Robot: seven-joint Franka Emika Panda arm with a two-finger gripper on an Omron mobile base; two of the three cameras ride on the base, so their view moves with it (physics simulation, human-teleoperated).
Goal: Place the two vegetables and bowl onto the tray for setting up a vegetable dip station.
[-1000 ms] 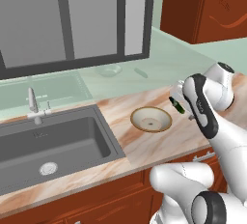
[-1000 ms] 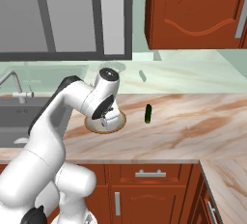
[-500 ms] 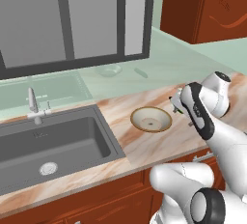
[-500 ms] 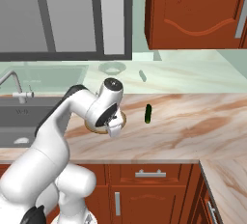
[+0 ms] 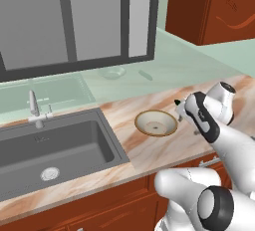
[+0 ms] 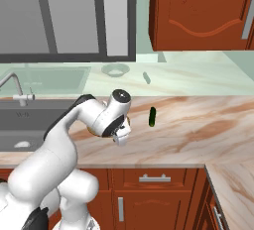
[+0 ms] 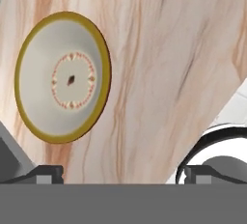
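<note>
The bowl (image 5: 156, 123), round and shallow with a tan rim and a pale inside, rests on the marble counter to the right of the sink. In the hand view the bowl (image 7: 62, 77) lies up and to the left, and my gripper (image 7: 121, 175) hangs open over bare counter beside it, with nothing between the fingers. From the right base my gripper (image 6: 120, 139) points down at the counter's front part, and the hand covers most of the bowl. A slim dark green vegetable (image 6: 152, 116) lies on the counter to the right of the hand, apart from it. The tray is out of view.
A dark sink (image 5: 55, 145) with a faucet (image 5: 34, 106) takes up the counter's left part. Red-brown wall cabinets (image 6: 198, 11) hang above on the right. The counter's front edge (image 6: 149, 164) runs just below my hand, and marble counter (image 6: 208, 125) stretches on to the right.
My hand has come down and shifted a little to the right, off the middle of the bowl toward the counter's front. The jaws stayed open. The bowl and the green vegetable have not moved.
</note>
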